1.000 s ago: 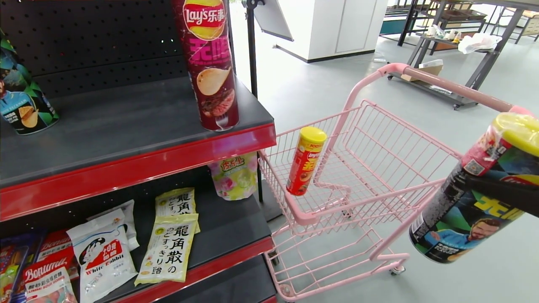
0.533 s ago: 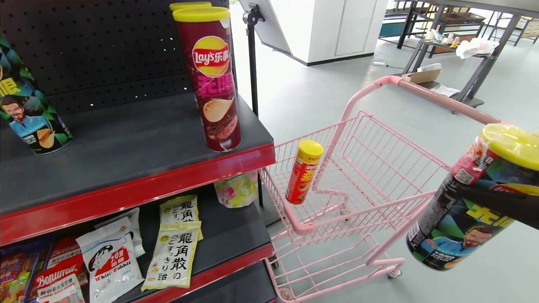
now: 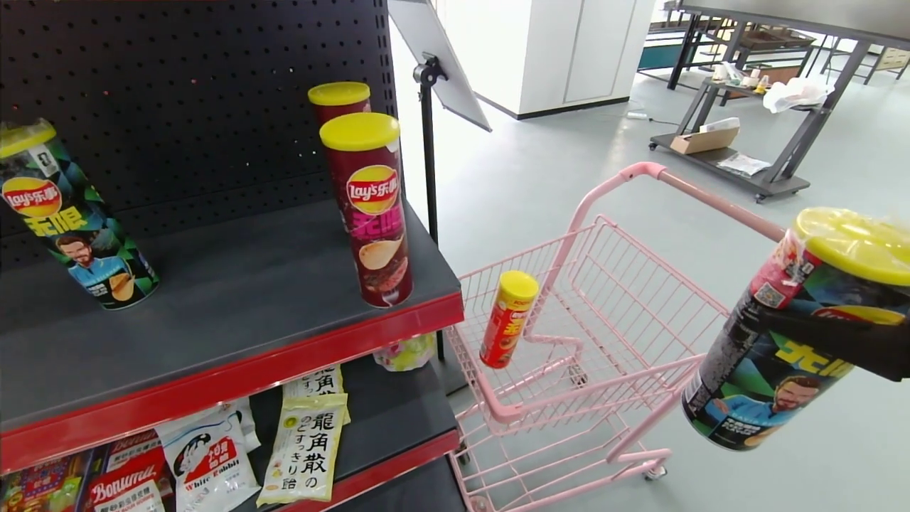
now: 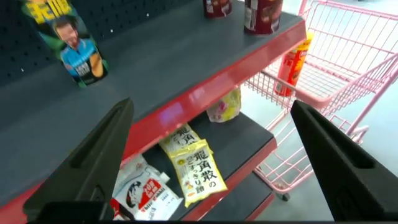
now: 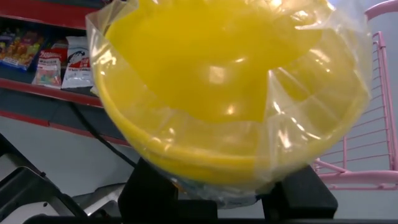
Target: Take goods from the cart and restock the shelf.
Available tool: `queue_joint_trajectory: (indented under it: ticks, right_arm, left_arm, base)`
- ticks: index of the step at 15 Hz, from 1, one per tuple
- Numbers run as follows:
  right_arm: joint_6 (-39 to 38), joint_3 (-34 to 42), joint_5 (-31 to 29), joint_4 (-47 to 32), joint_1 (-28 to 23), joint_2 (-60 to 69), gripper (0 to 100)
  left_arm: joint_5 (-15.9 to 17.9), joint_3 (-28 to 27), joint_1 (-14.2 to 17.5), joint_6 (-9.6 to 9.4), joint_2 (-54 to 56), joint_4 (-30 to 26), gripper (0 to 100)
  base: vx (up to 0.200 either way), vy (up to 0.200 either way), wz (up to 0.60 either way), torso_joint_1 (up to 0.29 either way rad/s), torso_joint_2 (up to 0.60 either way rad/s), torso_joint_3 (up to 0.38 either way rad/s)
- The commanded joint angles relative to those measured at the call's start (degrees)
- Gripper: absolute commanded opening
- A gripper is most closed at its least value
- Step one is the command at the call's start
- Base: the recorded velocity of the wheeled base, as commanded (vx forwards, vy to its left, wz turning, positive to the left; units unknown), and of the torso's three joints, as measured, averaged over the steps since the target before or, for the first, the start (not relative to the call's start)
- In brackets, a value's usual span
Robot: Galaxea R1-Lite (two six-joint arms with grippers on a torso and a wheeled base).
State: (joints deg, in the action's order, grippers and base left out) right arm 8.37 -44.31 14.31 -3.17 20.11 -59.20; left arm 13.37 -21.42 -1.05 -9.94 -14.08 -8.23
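Chip can (image 3: 739, 398), the green one with the yellow lid (image 5: 230, 93): where is it?

Clamped in the right gripper (image 3: 839, 338), whose black fingers are closed round its upper half. It hangs tilted, lid up and leaning away from the shelf (image 3: 234, 284). It is off to the right of the pink cart (image 3: 640, 284) and well apart from the shelf. Clear film covers the lid.

And the other arm?

The left gripper (image 4: 211, 104) holds nothing. Its fingers (image 4: 93, 168) are spread wide in front of the shelf's red edge.

What is in the cart?

One red can (image 3: 506, 320) with a yellow lid, upright near the corner closest to the shelf.

And on the shelf?

On the top board two dark red cans (image 3: 373, 213) stand one behind the other at the end by the cart. A second green can (image 3: 71, 220) stands far to the left. On the board below lie flat sweet bags (image 3: 306, 441).
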Motion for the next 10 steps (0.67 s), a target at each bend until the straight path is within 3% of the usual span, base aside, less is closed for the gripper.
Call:
queue_joint_trajectory:
  ticks: [1,4,7,10]
  right_arm:
    - [-0.03,-0.60,0.01,0.09,0.01,-1.71,0]
    - [0.33,-0.78,-0.16,0.01,0.01,-2.50,0]
    - [0.77,-0.86,-0.07,0.01,0.01,-2.41,0]
    - [1.21,-1.04,-0.16,-0.08,0.01,-2.41,0]
  left_arm:
    - [-0.10,-0.20,-0.01,-0.52,-0.95,0.05,100]
    - [-0.10,-2.05,-0.01,-3.16,-4.11,-0.03,100]
    - [-0.10,-5.48,-0.01,-5.80,-8.60,-0.03,100]
    - [-0.28,-8.73,-0.01,-6.41,-12.99,-0.03,100]
  base:
    - [0.000,0.000,0.00,0.237,-0.61,-0.369]
    - [0.000,0.000,0.00,0.185,-0.46,-0.277]
    - [0.000,0.000,0.00,0.047,-0.13,-0.072]
    - [-0.200,0.000,0.00,0.017,-0.01,-0.007]
